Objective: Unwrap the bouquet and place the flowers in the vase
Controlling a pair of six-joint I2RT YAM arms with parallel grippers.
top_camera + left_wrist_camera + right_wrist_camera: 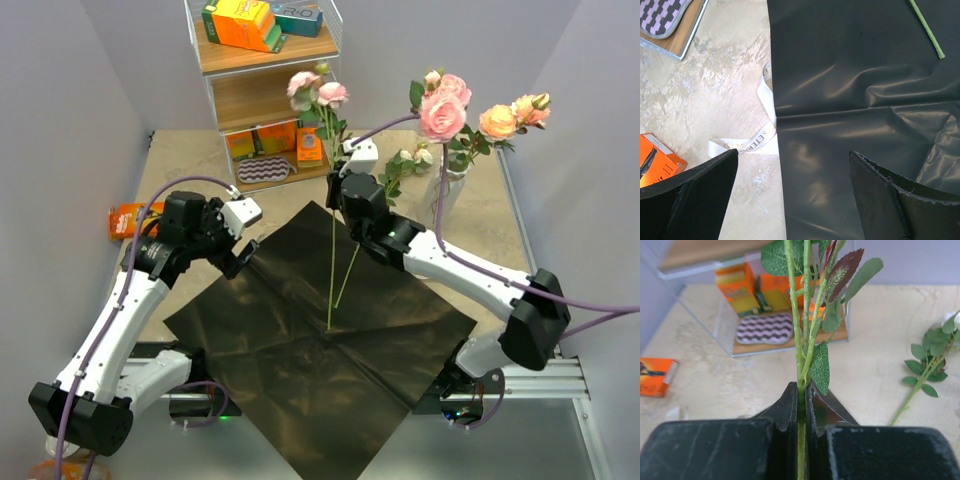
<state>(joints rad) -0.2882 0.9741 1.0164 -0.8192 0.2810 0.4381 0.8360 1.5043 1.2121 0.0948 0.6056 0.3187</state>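
Flowers: pink-headed, leafy stems held upright over flat black paper | right gripper clamped on the stems | left gripper spread wide, empty, at paper's 10 o'clock | step: unwrapped, transferring | next: carry to vase at 2 o'clock, which has roses in it; thread stem ends into its narrow mouth

Ribbon: part is lying under the black paper's edge.
Stems: the top edge is cutting off their heads.
Vase: leaves are covering its mouth.
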